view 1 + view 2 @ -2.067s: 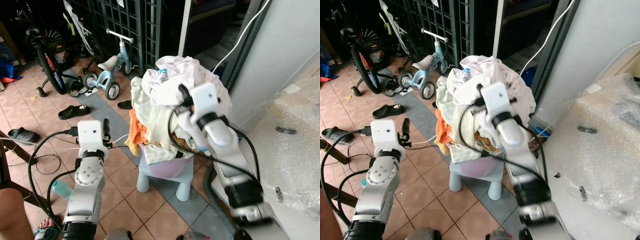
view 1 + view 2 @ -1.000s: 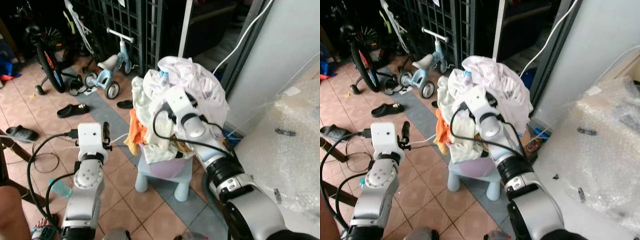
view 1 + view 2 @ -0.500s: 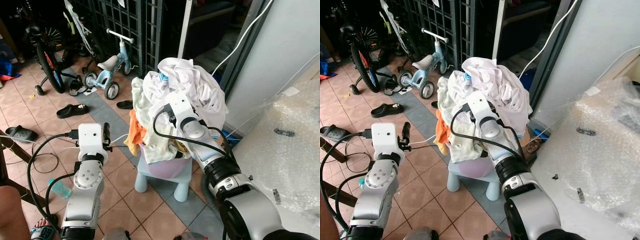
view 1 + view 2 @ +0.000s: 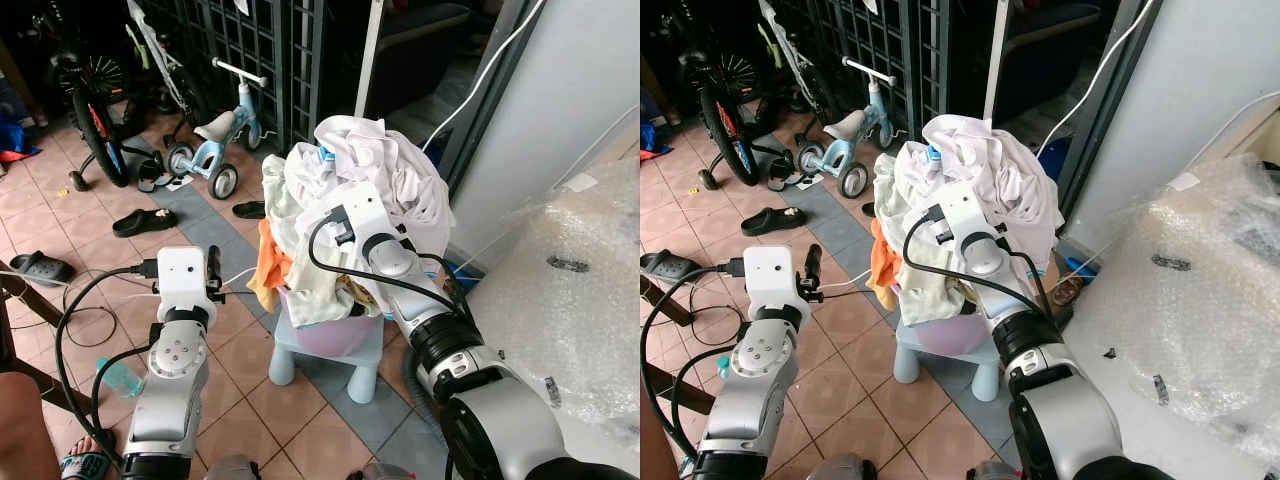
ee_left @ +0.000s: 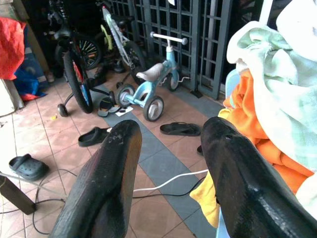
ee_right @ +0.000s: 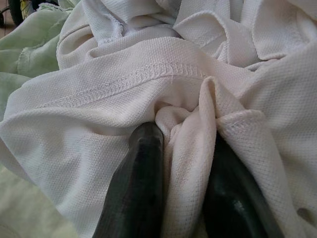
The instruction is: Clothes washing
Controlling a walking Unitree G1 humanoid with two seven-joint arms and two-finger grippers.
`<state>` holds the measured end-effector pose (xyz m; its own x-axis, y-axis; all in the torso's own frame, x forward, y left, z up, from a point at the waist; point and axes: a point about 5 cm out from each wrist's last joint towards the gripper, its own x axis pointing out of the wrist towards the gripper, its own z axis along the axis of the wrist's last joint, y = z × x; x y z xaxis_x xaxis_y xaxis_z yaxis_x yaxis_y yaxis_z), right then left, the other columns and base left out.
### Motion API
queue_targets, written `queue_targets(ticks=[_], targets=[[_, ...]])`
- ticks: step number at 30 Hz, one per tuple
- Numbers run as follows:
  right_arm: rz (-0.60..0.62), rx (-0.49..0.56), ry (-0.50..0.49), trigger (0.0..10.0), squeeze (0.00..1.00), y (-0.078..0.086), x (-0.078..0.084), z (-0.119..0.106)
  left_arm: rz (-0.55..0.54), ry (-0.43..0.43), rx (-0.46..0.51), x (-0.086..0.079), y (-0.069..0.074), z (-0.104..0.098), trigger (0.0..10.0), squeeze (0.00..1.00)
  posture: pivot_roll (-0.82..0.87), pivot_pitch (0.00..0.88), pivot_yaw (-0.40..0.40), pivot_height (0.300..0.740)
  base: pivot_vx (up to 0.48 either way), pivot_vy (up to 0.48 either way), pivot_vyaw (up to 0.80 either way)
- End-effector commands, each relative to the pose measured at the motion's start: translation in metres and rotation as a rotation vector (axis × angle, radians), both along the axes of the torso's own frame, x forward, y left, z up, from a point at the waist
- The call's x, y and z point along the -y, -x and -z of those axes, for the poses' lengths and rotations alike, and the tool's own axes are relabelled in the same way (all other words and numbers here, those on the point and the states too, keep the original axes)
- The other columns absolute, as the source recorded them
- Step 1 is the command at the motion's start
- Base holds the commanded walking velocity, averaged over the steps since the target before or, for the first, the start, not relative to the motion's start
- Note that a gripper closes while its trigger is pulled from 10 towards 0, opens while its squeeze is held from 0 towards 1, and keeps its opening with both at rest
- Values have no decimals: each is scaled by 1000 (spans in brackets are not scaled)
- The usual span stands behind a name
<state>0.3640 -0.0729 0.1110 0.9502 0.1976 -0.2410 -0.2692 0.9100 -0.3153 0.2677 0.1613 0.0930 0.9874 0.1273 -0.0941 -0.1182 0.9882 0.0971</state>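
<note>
A tall pile of clothes [image 4: 375, 165], mostly white with a light green piece [image 5: 277, 84] and an orange cloth [image 4: 272, 265], fills a pink basin [image 4: 335, 335] on a pale blue stool [image 4: 372, 362]. My right arm reaches into the front of the pile, its wrist housing [image 4: 352, 212] pressed against the laundry. In the right wrist view my right gripper [image 6: 183, 131] is shut on a fold of a white knit garment [image 6: 148, 84]. My left gripper [image 5: 171, 139] is held up open to the left of the pile, apart from it, with nothing between its fingers [image 4: 212, 262].
A child's balance bike [image 4: 215, 150], a bicycle [image 4: 95, 110] and a metal grille stand behind. Sandals [image 4: 145, 220], cables and a plastic bottle [image 4: 118, 378] lie on the tiled floor. A bubble-wrapped object [image 4: 580, 290] is at right. A person's leg [image 4: 25, 420] is at lower left.
My right wrist has swung from the pile's upper right down to its front and now presses into the white laundry. The left arm has stayed put.
</note>
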Motion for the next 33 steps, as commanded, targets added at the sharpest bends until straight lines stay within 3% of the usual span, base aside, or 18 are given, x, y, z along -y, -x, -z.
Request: queue_targets(ticks=[1,4,6,8,13,18,21,22,25,27,29,33], targets=[[19,-51,-2,0,0,2,5,10,27,27,-6,2,0,-1,10000,0,-6,0,-40,740,0,0,0],[19,-52,-5,0,0,2,5,10,119,95,-27,10,2,0,10000,0,-7,0,-37,740,0,0,0],[18,-54,-10,0,0,3,6,12,269,149,-48,26,7,1,10000,0,-7,0,-38,740,0,0,0],[17,-55,-27,0,0,3,6,12,322,144,-60,30,9,2,10000,0,-6,0,-37,740,0,0,0],[-5,-4,-137,0,0,1,4,1,406,163,-137,34,14,10,10000,0,-5,0,-34,740,0,0,0],[-42,55,-207,0,0,0,1,-12,432,150,-153,32,15,11,10000,0,1,0,-29,740,0,0,0],[-104,156,-320,0,0,1,-1,-37,435,122,-148,30,13,10,10000,0,-4,0,-20,740,0,0,0],[-104,156,-320,0,0,1,-1,-37,435,122,-148,30,13,10,10000,0,-4,0,-20,740,0,0,0],[-184,330,-389,0,0,6,2,-78,432,111,-149,30,10,10,10000,0,-16,0,-8,740,0,0,0],[-191,368,-408,0,0,7,5,-88,435,109,-150,30,9,10,10000,0,-16,0,-8,740,0,0,0],[-159,500,-471,0,0,11,26,-120,440,100,-138,32,6,7,10000,0,-25,0,3,740,0,0,0],[-79,657,-465,0,0,22,55,-146,391,57,-112,28,-2,3,10000,0,-36,0,17,740,0,0,0]])
